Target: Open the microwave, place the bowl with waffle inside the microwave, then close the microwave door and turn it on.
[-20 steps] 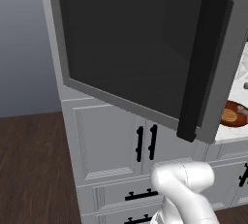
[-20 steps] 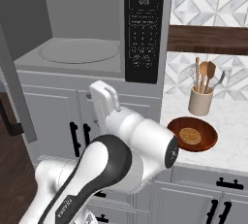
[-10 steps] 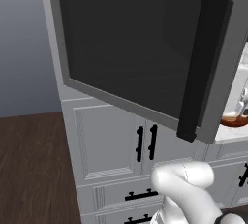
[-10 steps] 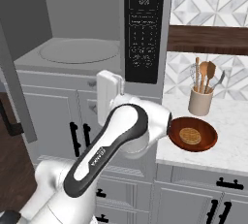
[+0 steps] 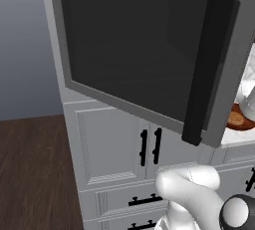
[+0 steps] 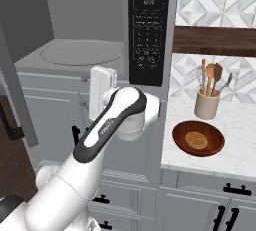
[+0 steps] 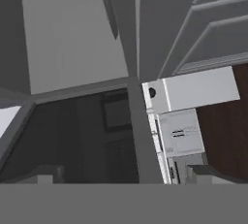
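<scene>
Nearest: the arm's elbow bulks in the foreground of the right base view, the wrist block raised in front of the microwave (image 6: 100, 50) mouth. End effector (image 7: 123, 172) is released, jaws wide, nothing between them; only its two grey tips poke up at the bottom of the hand view, looking along the frame edge of the microwave door (image 5: 149, 59).

Key relation: in the right base view the bowl with waffle (image 6: 198, 138) sits at roughly 4 o'clock from the wrist, off to the robot's right and lower. Bowl is round, so no long axis to line up with; waffle lies flat in the middle. Exact gap from tips to bowl rim is hard to judge, since the tips themselves are hidden behind the arm there.

Surface: white marble bench (image 6: 235, 150), bowl near its front edge, a utensil crock (image 6: 207, 104) just behind at 12 o'clock.

Farther: door swung fully open to the left, turntable (image 6: 82, 52) bare, keypad (image 6: 148, 35) right of the cavity. So the door step looks done; the bowl pickup comes next.
</scene>
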